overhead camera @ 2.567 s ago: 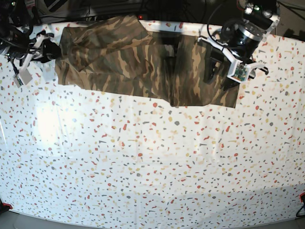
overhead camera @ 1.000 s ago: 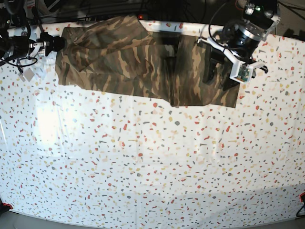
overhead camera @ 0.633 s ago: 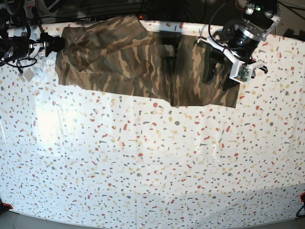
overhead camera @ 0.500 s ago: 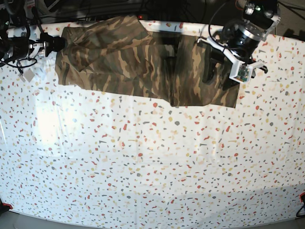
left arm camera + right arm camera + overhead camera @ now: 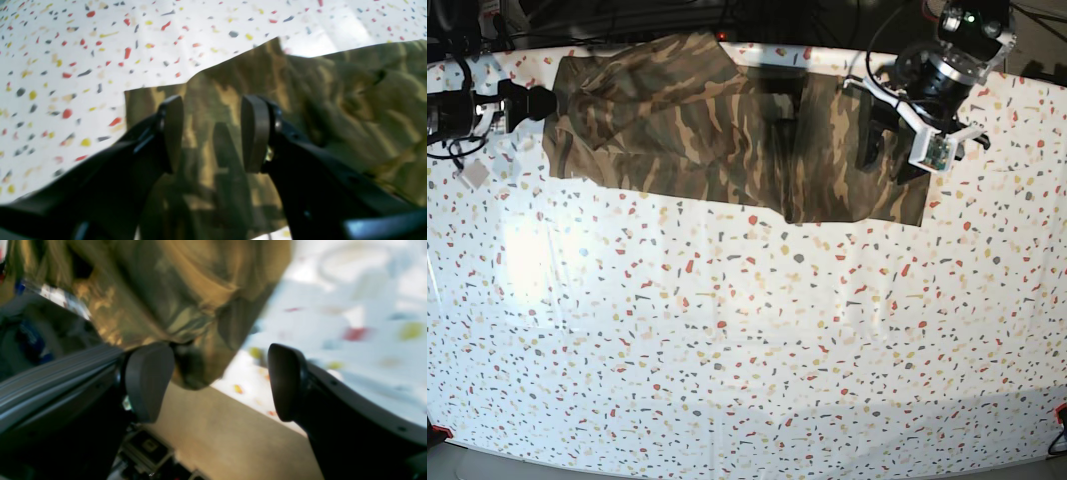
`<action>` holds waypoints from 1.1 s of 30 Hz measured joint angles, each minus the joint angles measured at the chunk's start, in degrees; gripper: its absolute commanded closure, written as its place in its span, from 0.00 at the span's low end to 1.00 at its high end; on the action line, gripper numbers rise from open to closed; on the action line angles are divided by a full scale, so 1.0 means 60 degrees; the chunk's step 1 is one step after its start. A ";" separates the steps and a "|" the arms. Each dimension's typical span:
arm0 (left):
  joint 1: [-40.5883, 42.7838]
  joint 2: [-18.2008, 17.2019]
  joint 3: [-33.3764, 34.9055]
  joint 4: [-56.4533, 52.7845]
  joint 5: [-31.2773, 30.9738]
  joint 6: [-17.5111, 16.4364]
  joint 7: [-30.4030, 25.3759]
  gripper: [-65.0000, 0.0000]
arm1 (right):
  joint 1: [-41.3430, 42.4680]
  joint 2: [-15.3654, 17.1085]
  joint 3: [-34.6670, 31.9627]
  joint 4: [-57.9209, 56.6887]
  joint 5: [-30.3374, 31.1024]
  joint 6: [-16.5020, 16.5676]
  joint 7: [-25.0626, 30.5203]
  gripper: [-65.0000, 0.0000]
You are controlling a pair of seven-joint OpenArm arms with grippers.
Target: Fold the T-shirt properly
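We see the T-shirt (image 5: 717, 130) spread along the far edge of the speckled table (image 5: 747, 340), its long axis running side to side in the base view. The left end effector (image 5: 211, 133) hangs over the shirt's right end, jaws apart and empty. The right end effector (image 5: 220, 383) sits at the shirt's left end, jaws wide, gripping nothing.

No readable text, labels, brands or numbers anywhere; only abstract camouflage print and coloured speckles, no lettering.
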 measured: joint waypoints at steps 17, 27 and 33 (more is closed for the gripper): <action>0.0000 -0.0011 -0.0007 0.0000 -0.0004 -0.0073 -0.0004 0.58 | 0.0000 -0.0306 -0.0029 0.0004 -0.0015 0.0004 -0.0007 0.29; 0.0000 -0.0011 0.0000 0.0000 -0.0004 -0.0040 -0.0004 0.58 | 0.0000 -0.1118 0.0000 0.0007 -0.1810 0.0004 -0.0025 0.29; 0.0000 -0.0011 -0.0007 0.0000 -0.0004 0.0007 0.0004 0.58 | 0.0022 -0.1337 0.0055 0.0044 -0.1876 0.0004 0.0233 0.29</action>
